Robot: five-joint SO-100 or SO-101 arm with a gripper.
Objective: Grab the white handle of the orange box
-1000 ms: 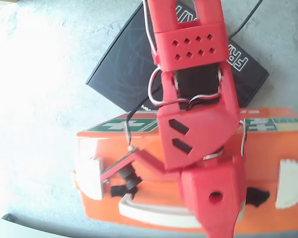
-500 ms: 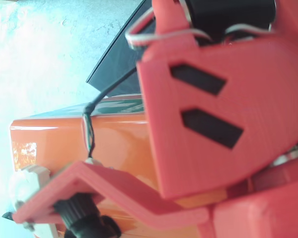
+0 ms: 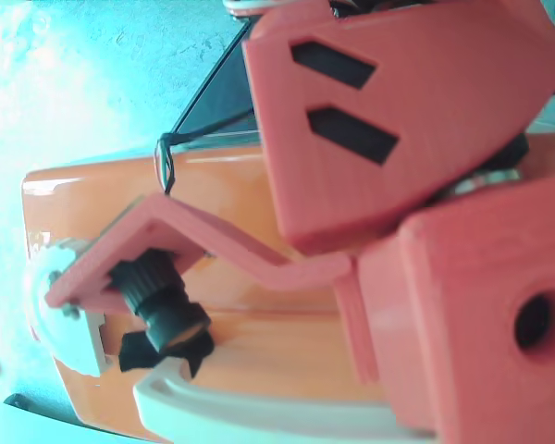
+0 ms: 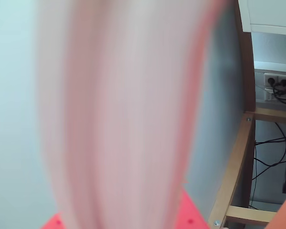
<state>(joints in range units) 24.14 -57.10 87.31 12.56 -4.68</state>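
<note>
In the overhead view the orange box [image 3: 231,185] lies under my red arm. Its white handle shows as a curved strip [image 3: 259,412] along the box's lower edge and as a white notched piece [image 3: 69,324] at the box's left end. My gripper [image 3: 69,301] reaches over that left end, just above the white piece. The arm hides the jaws. In the wrist view a blurred white-pink band [image 4: 124,114], very close to the lens, fills the middle. Red fingers [image 4: 188,218] show at the bottom edge on both sides of it.
A black cable [image 3: 166,153] runs from the arm over the box's top edge. A pale turquoise table surface [image 3: 74,83] lies to the upper left. In the wrist view a wooden frame [image 4: 238,157], wall sockets [image 4: 276,86] and cables stand at the right.
</note>
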